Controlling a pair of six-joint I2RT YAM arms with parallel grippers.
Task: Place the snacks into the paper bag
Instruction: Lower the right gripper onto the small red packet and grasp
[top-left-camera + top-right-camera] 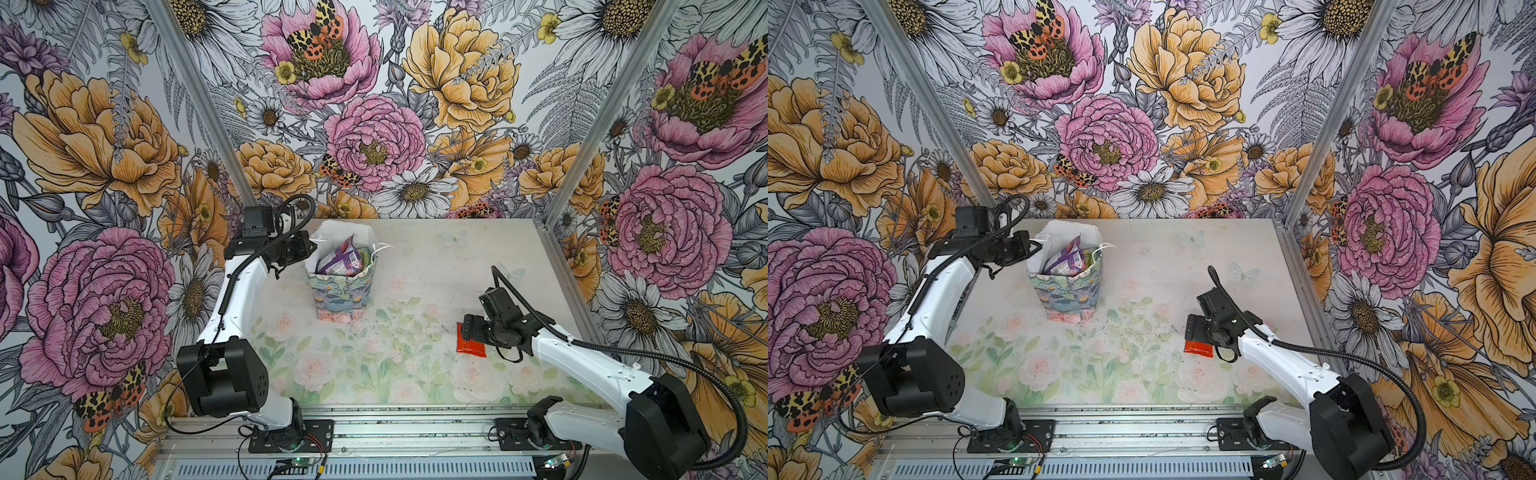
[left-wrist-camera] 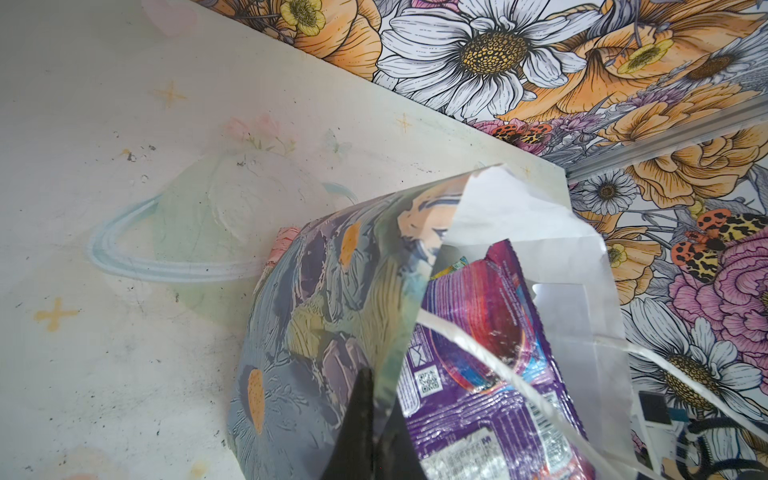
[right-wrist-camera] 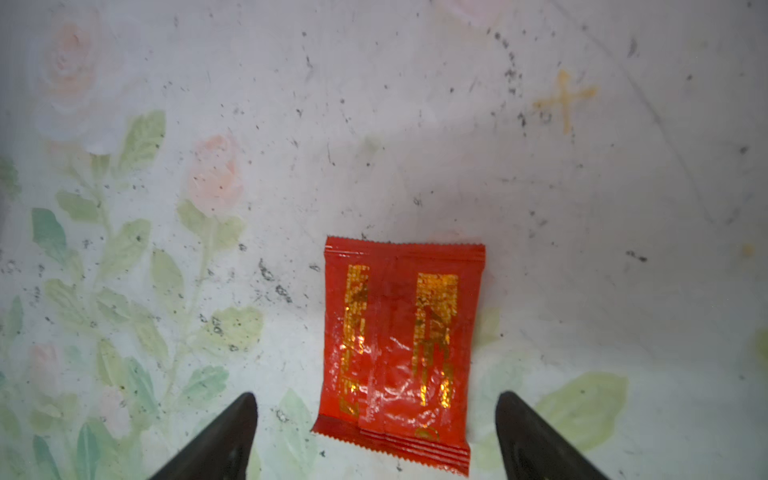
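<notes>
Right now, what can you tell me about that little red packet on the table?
The red sachet is a small, flat, glossy plastic rectangle with crimped, saw-toothed end seals and gold foil lettering too blurred to read. Sealed and crinkled, it lies flat on the floral table. The open right gripper straddles one end without touching it.

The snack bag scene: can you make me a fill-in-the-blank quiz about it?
The sachet lying on the table is ___.
The right arm's fingers are ___, not shut, flanking it.
The rim of the paper bag is pinched by the ___ arm's fingers.
The packet poking out of the bag is mostly ___.
Missing: red, open, left, purple.
</notes>
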